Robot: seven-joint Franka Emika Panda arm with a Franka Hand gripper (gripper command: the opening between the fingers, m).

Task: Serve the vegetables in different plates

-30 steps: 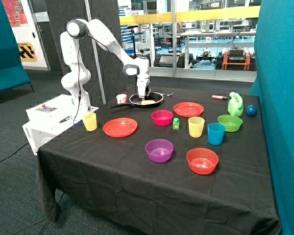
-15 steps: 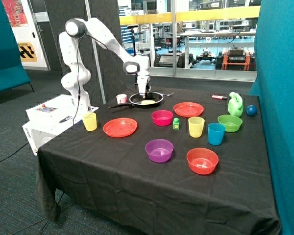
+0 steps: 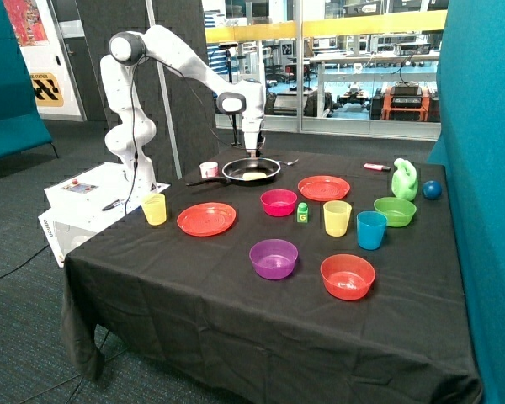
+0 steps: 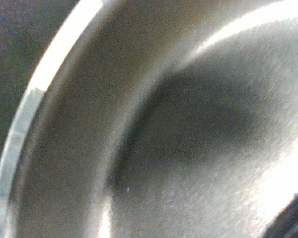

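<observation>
The pale yellow oblong vegetable (image 3: 254, 176) lies in the black frying pan (image 3: 236, 172) at the back of the table. My gripper (image 3: 253, 154) hangs just above the pan, over its back rim. The wrist view shows only the pan's shiny inner wall (image 4: 89, 148), with a shadow on it and a dark shape (image 4: 290, 218) at the corner that I cannot identify. The dark purple vegetable is not clearly in view. Two orange-red plates stand empty: one (image 3: 206, 219) toward the front of the pan, one (image 3: 324, 188) beside the pan.
A pink bowl (image 3: 279, 202), green G block (image 3: 302, 212), yellow cup (image 3: 337, 217), blue cup (image 3: 371, 229) and green bowl (image 3: 395, 210) stand mid-table. A purple bowl (image 3: 273, 257) and orange-red bowl (image 3: 348, 276) are in front. Another yellow cup (image 3: 154, 208) is beside the front plate.
My gripper has risen out of the frying pan and shifted a little toward its back rim. The yellow vegetable has stayed in the pan.
</observation>
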